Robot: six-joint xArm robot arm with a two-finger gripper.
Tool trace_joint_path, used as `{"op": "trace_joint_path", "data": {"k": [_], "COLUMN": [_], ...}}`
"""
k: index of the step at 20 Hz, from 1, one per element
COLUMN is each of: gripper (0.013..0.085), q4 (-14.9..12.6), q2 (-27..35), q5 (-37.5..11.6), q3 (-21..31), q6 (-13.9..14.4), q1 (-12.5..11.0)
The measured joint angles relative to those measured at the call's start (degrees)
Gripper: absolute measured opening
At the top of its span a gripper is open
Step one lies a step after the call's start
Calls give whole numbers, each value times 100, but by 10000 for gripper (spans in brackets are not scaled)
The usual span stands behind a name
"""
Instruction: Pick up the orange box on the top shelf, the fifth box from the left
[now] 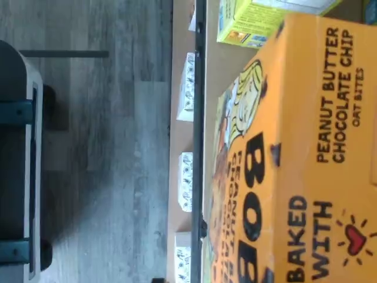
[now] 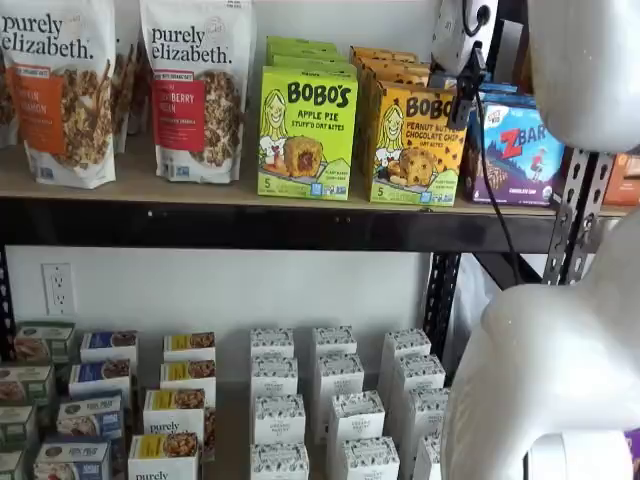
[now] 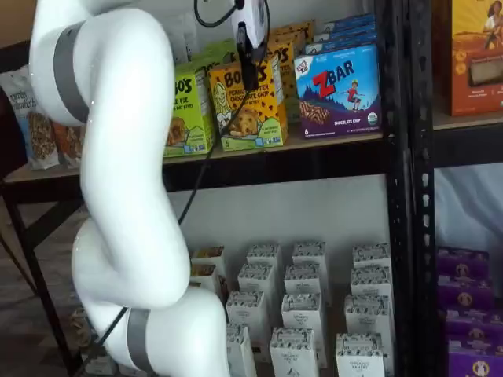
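Observation:
The orange box (image 2: 410, 150) stands upright on the top shelf (image 2: 200, 190), between a lime-green box and a blue-purple one. In the wrist view the orange box (image 1: 306, 147) fills much of the picture from close up, with its "Peanut Butter Chocolate Chip" print turned sideways. My gripper (image 2: 463, 100) hangs at the box's upper right edge, a cable trailing below it. Only one black finger shows there. Seen from the side, my gripper (image 3: 250, 67) lies across the upper front of the orange box (image 3: 240, 110). No gap between fingers can be made out.
A lime-green Apple Pie box (image 2: 305, 135) stands to the orange box's left and a ZBar box (image 2: 515, 150) to its right. Granola bags (image 2: 195, 90) fill the shelf's left. Small white boxes (image 2: 340, 400) sit on the lower shelf. A black upright (image 3: 397, 157) rises to the right.

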Motion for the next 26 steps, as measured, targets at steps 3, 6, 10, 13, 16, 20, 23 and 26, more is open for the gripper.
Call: {"op": "trace_joint_path", "data": {"k": [3, 6, 10, 13, 16, 20, 23, 26], "gripper": [730, 690, 610, 530, 530, 530, 530, 530], "q4": [31, 44, 72, 89, 105, 63, 58, 50], "q2": [-23, -21, -16, -14, 31, 41, 37, 34], "q5": [-50, -46, -45, -49, 28, 30, 9, -11], "q3": [42, 45, 51, 55, -1, 1, 19, 30], "q6": [-4, -6, -14, -18, -15, 8, 19, 28], "q1": [-8, -12, -24, -31, -32, -1, 12, 23]}}
